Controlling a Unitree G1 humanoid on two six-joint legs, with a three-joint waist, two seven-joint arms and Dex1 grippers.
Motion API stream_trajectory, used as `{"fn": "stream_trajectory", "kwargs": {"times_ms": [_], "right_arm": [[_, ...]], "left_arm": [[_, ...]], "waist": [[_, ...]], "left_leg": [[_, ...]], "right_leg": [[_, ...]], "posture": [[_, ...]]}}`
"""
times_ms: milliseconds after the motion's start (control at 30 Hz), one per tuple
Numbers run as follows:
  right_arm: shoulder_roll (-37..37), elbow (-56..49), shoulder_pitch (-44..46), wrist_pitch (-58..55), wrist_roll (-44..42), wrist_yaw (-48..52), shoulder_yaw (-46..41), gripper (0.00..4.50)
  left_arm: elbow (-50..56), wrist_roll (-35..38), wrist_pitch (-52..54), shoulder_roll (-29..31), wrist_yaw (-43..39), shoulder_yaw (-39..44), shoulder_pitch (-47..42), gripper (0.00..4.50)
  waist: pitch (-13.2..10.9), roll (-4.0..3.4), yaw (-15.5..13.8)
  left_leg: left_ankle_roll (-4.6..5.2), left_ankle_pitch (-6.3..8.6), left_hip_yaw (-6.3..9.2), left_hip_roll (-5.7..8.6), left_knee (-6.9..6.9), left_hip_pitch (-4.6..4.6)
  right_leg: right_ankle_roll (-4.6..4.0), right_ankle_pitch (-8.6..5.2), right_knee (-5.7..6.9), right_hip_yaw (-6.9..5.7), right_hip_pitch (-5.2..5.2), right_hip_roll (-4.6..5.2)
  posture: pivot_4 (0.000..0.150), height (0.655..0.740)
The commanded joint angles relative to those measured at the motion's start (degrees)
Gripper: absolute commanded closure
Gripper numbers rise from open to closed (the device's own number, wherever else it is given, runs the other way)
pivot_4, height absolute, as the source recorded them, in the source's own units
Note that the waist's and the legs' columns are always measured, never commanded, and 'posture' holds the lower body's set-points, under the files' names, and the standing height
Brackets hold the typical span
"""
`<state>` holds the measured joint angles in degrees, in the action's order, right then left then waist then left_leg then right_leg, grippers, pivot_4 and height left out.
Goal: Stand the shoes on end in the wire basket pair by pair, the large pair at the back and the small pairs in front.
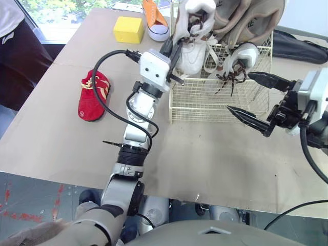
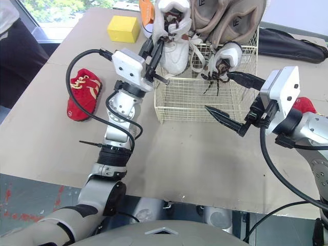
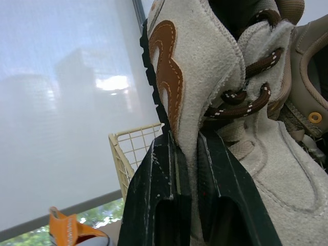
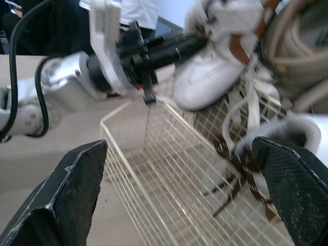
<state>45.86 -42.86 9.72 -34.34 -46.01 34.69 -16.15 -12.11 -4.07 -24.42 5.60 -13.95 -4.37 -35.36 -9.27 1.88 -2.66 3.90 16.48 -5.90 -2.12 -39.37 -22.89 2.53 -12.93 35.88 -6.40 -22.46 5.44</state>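
A cream wire basket (image 1: 202,105) stands on the table. The large tan pair (image 1: 246,15) stands on end at its back. My left gripper (image 1: 173,52) is shut on the side of a small white shoe (image 1: 193,48), held over the basket's near-left corner; its fingers (image 3: 154,179) pinch the suede edge. A second white shoe with brown laces (image 1: 240,60) stands in the basket's right part. My right gripper (image 1: 239,92) hangs open in front of the basket's right side, holding nothing. One red shoe (image 1: 94,95) lies left of the basket, another red shoe (image 2: 306,104) behind my right arm.
An orange shoe (image 1: 155,19) and a yellow block (image 1: 128,29) lie at the table's far side. A black bag (image 1: 300,46) lies at the back right. A person in a white top and dark trousers (image 1: 15,51) stands at the table's left edge.
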Motion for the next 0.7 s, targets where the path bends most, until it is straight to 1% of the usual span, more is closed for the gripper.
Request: {"fn": "stream_trajectory", "kwargs": {"times_ms": [33,100,267,367,433,467,500,533,567,600,633,667,700], "right_arm": [[0.63,-2.26,-0.19,-0.34,-1.07,-1.25,-2.07,0.0],[0.65,-2.44,-0.2,-0.59,-1.34,-1.44,-2.16,0.0],[0.75,-2.02,-0.49,-0.56,-1.84,-0.93,-1.73,0.0],[0.55,-1.48,-0.17,-0.4,-1.96,-0.63,-1.07,0.0],[0.4,-1.12,0.14,-0.29,-1.84,-0.41,-0.52,0.0],[0.34,-0.88,0.31,-0.21,-1.79,-0.24,-0.3,0.0],[0.23,-0.61,0.54,-0.13,-1.66,-0.07,0.03,0.0],[0.19,-0.3,0.76,-0.05,-1.55,0.23,0.31,0.0],[0.15,-0.01,0.97,0.04,-1.49,0.51,0.54,0.0],[0.12,0.3,1.18,0.16,-1.38,0.74,0.74,0.0],[0.06,0.6,1.42,0.27,-1.2,0.87,1.02,0.0],[-0.05,1.16,1.84,0.54,-0.88,1.24,1.54,0.0],[-0.13,1.63,2.21,0.74,-0.61,1.5,1.97,0.0]], "left_arm": [[-1.67,-2.72,0.63,-1.57,-0.82,-4.73,1.99,4.5],[-1.15,-3.02,1.33,-1.32,-1.26,-5.29,2.6,4.5],[0.38,-3.73,3.38,1.46,-3.02,-6.43,6.24,4.5],[1.35,-3.62,4.21,2.7,-5.0,-7.94,7.72,4.5],[2.34,-2.85,5.18,3.13,-6.1,-8.29,8.83,3.49],[3.1,-1.84,6.0,3.26,-6.97,-8.33,9.58,3.14],[4.04,-1.14,7.06,3.49,-7.57,-8.12,10.33,2.7],[5.22,-0.41,8.46,3.68,-7.86,-7.65,11.18,2.12],[6.45,0.39,9.86,3.75,-7.96,-7.0,12.0,1.78],[7.72,1.27,11.21,3.96,-8.29,-6.48,12.78,1.17],[8.71,1.9,11.96,4.37,-8.79,-6.14,13.38,0.93],[10.62,3.1,13.24,5.1,-9.15,-5.12,14.64,0.54],[11.97,3.92,14.24,5.63,-9.39,-4.41,15.46,0.03]], "waist": [[0.1,-0.1,-0.3],[0.17,-0.18,-0.47],[0.57,-0.38,-0.52],[0.87,-0.66,-0.5],[1.09,-0.92,-0.47],[1.19,-1.03,-0.42],[1.23,-1.1,-0.35],[1.25,-1.12,-0.31],[1.31,-1.21,-0.29],[1.34,-1.26,-0.19],[1.37,-1.3,0.03],[1.4,-1.35,0.35],[1.43,-1.39,0.57]], "left_leg": [[0.03,0.01,0.01,0.01,-0.01,0.0],[0.11,0.06,0.02,0.02,-0.07,0.01],[0.17,0.09,0.06,0.03,-0.1,0.02],[0.17,0.09,0.06,0.03,-0.1,0.03],[0.17,0.1,0.06,0.03,-0.09,0.05],[0.18,0.1,0.05,0.03,-0.09,0.07],[0.2,0.12,0.05,0.04,-0.09,0.1],[0.22,0.13,0.05,0.03,-0.09,0.13],[0.22,0.13,0.05,0.03,-0.09,0.15],[0.37,0.21,0.08,0.02,-0.09,0.17],[0.42,0.24,0.08,0.02,-0.09,0.18],[0.43,0.25,0.08,0.02,-0.1,0.19],[0.44,0.25,0.08,0.01,-0.1,0.22]], "right_leg": [[0.0,0.0,0.0,-0.02,0.02,0.03],[0.0,0.0,0.0,-0.05,0.09,0.09],[0.0,0.0,-0.01,-0.13,0.12,0.16],[0.0,-0.01,-0.01,-0.16,0.13,0.15],[0.0,-0.01,-0.01,-0.16,0.14,0.14],[-0.01,-0.01,-0.01,-0.16,0.15,0.14],[-0.01,-0.01,-0.01,-0.15,0.17,0.15],[-0.01,-0.02,-0.01,-0.15,0.19,0.15],[-0.02,-0.02,-0.01,-0.15,0.19,0.15],[-0.03,-0.03,-0.01,-0.16,0.21,0.15],[-0.03,-0.03,-0.01,-0.15,0.21,0.15],[-0.05,-0.03,-0.01,-0.14,0.21,0.16],[-0.05,-0.03,0.0,-0.12,0.22,0.19]], "posture": [[0.15,0.74],[0.15,0.74],[0.15,0.74],[0.15,0.74],[0.15,0.74],[0.15,0.74],[0.15,0.74],[0.15,0.74],[0.15,0.74],[0.15,0.74],[0.15,0.74],[0.15,0.74],[0.15,0.74]]}}
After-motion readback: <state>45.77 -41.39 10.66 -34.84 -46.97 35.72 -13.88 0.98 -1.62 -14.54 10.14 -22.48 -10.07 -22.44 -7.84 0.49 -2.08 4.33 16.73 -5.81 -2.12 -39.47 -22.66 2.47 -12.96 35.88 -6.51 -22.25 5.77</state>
